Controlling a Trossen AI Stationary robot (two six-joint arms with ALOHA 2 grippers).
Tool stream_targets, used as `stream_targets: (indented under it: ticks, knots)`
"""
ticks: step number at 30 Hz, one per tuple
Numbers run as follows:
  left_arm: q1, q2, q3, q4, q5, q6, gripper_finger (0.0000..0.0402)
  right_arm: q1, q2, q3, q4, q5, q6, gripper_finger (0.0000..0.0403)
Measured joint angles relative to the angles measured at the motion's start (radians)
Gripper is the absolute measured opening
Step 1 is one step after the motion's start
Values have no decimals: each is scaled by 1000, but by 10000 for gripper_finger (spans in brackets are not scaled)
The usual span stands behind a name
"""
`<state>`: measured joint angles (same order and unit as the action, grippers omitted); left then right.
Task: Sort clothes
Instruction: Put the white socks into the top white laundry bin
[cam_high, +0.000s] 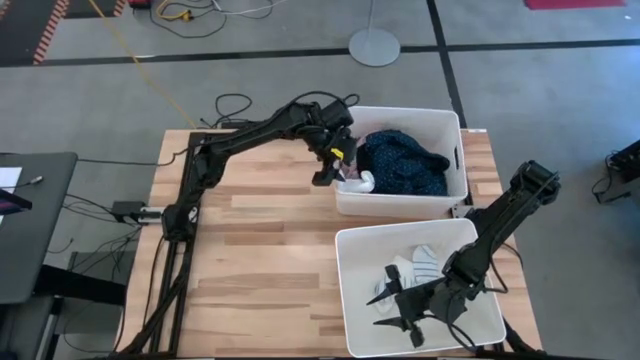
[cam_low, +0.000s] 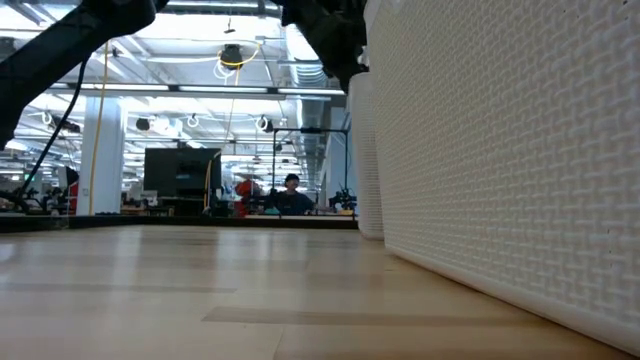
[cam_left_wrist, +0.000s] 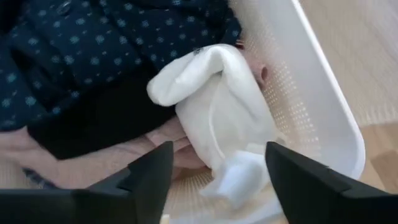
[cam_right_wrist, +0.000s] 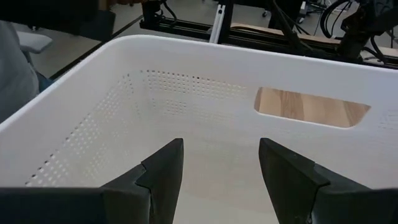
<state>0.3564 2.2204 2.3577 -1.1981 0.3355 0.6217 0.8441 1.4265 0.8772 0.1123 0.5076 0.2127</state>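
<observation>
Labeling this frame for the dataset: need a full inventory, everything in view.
Table: one, light wood, under both arms.
Far bin: one, white, far side of the table, right of the middle.
Near bin: one, white, near right corner of the table.
Dotted garment: one, navy, in the far bin.
White garment: one, white, at the left end of the far bin, beside the dotted garment.
Socks: small pile, white and striped, in the near bin.
Stand base: one, grey disc, on the floor beyond the table.
Person: one, far back in the room.
Left gripper: open, over the white garment, holding nothing.
Right gripper: open, empty, inside the near bin.
</observation>
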Motion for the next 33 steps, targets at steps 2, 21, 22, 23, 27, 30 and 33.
stream_targets:
  ticks: [2,21,22,23,27,30,33]
  knots:
    - [-4,0,0,-29,-25,16,216,-6,0,0,0,0,0,228]
    - [-77,-70,-7,-163,-175,83,0,-18,-11,0,151,72,-196,228]
    - [-77,-80,-9,-158,-177,81,0,-22,-19,0,165,71,-216,228]
    - [-77,-92,-10,-149,-173,75,0,-24,-28,0,177,73,-235,228]
    - [-78,-161,-9,-97,-79,51,1,-41,-89,0,191,161,-291,228]
    - [-79,-200,-7,-62,-42,20,10,-67,-150,0,191,301,-353,228]
    - [-85,-224,-8,-38,-40,-22,35,-131,-226,0,182,385,-394,224]
